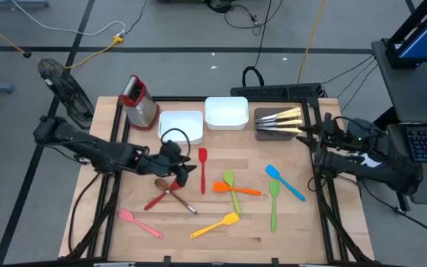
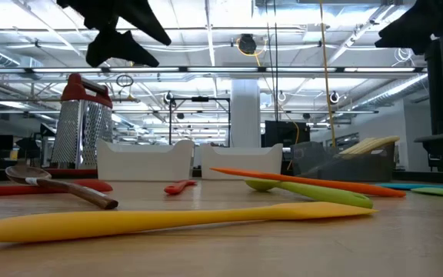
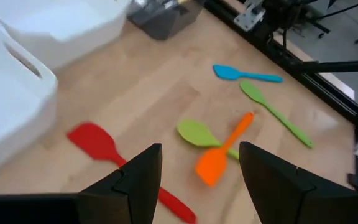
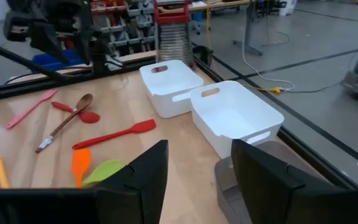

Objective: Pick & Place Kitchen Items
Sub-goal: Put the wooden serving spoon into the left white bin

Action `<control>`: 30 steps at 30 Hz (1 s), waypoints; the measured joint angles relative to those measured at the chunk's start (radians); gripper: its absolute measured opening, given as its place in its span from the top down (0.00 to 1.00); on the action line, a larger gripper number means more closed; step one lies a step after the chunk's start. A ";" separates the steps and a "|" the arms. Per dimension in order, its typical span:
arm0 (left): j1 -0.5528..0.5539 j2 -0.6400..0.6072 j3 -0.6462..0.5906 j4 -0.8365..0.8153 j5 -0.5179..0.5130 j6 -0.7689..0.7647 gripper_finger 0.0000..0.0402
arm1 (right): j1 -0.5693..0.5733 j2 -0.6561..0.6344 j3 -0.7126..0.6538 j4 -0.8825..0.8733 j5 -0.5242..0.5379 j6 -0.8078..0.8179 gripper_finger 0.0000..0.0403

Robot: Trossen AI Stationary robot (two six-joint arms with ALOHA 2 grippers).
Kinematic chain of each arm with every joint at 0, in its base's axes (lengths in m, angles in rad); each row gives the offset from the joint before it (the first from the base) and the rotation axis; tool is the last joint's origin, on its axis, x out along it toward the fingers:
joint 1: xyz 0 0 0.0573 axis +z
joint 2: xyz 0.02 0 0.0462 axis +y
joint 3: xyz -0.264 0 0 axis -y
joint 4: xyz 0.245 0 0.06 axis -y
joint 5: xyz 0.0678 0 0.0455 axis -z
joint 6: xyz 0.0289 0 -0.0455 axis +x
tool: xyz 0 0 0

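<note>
Several kitchen items lie flat on the wooden table: a red spatula (image 1: 202, 167), an orange spatula (image 1: 237, 189) crossing a green spoon (image 1: 231, 190), a blue spatula (image 1: 284, 182), a second green spoon (image 1: 274, 204), a yellow spatula (image 1: 215, 225), a pink spatula (image 1: 141, 222), and a brown spoon (image 1: 173, 194) crossing a red one (image 1: 156, 200). Pale-handled knives (image 1: 282, 119) lie in a dark tray. My left gripper (image 3: 197, 180) hovers open above the table beside the red spatula (image 3: 98, 144). My right gripper (image 4: 197, 180) stands open in the air at the dark tray's right side.
Two white trays (image 1: 180, 126) (image 1: 226, 113) stand at the table's far side, and a red-topped metal grater (image 1: 139, 102) is at the far left. The dark tray (image 1: 267, 132) is at the far right. Bare wood shows along the near edge.
</note>
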 joint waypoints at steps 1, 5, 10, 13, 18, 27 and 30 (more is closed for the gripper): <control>-0.006 0.014 0.016 -0.017 0.007 -0.032 0.46 | 0.000 -0.008 0.000 -0.003 -0.013 0.000 0.58; -0.034 0.067 0.072 -0.079 0.013 -0.146 0.46 | 0.000 -0.035 0.000 0.000 -0.064 0.000 0.58; -0.070 0.115 0.106 -0.091 0.013 -0.266 0.46 | 0.000 -0.068 0.000 0.000 -0.063 0.000 0.58; -0.092 0.141 0.123 -0.092 0.011 -0.317 0.46 | 0.000 -0.089 0.000 -0.002 -0.062 0.002 0.58; -0.121 0.166 0.131 -0.094 0.009 -0.440 0.46 | 0.000 -0.123 0.000 0.000 -0.062 0.003 0.58; -0.155 0.171 0.131 -0.095 0.007 -0.614 0.46 | 0.000 -0.182 -0.100 0.098 -0.098 0.050 0.58; -0.163 0.171 0.131 -0.114 0.007 -0.687 0.46 | 0.000 -0.180 -0.141 0.137 -0.168 0.050 0.58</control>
